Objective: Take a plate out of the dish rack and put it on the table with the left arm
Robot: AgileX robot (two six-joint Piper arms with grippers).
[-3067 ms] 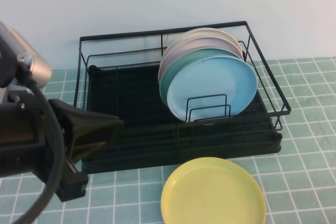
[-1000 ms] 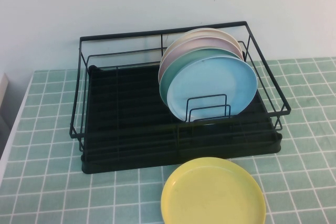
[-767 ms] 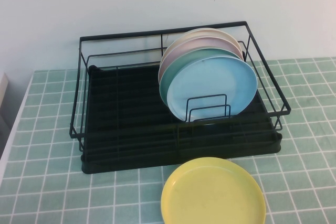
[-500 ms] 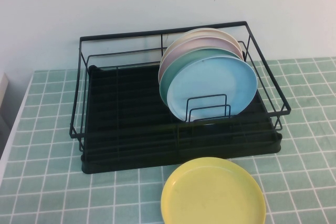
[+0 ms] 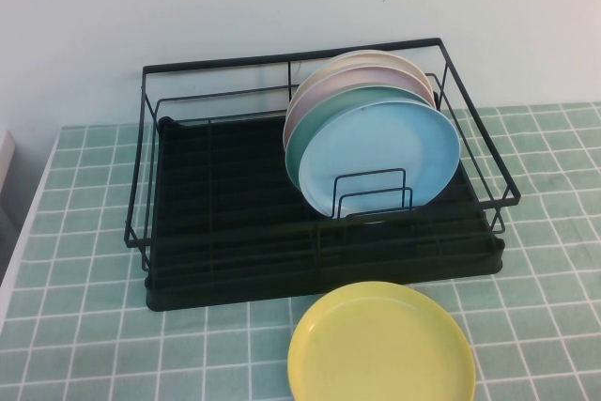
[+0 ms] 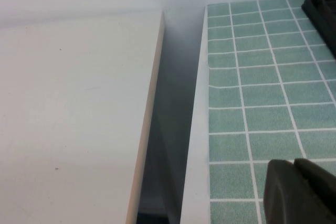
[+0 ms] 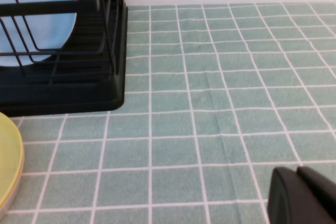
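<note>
Basically done, by the look of it. Plate (image 5: 380,345) flat on the table (image 5: 84,326), rim up, at about 6 o'clock from the rack (image 5: 216,204), just beside its front edge. Nothing touching it. Probably set there because it is the nearest bare tile in front of the rack.

Neither arm visible in the high view.
- Left gripper (image 6: 295,162): low over the table's white edge, out at about 7 to 8 o'clock from the rack, well apart from the plate. Fingers pressed together, nothing held.
- Right gripper (image 7: 298,170): low over bare tiles, around 4 o'clock from the rack. Fingers likewise together and empty. Idle, which fits a left-arm-only job.

Both grippers well away from the crockery, so no risk of a knock.

Rest of the plates upright on edge in the rack's 3 o'clock half, leaning back and held by the wire dividers. Hence stacked face to face, not lying flat.

Count:
- Racks: one.
- Plates on the table: one, yellow.
- Plates in the rack: at least four. Light-blue plate (image 5: 380,152) in front, then teal plate (image 5: 357,96), lavender plate (image 5: 329,82), cream plate (image 5: 376,55) at the back. Possibly one more hidden in between, cannot tell.
- Grippers: two.
</note>
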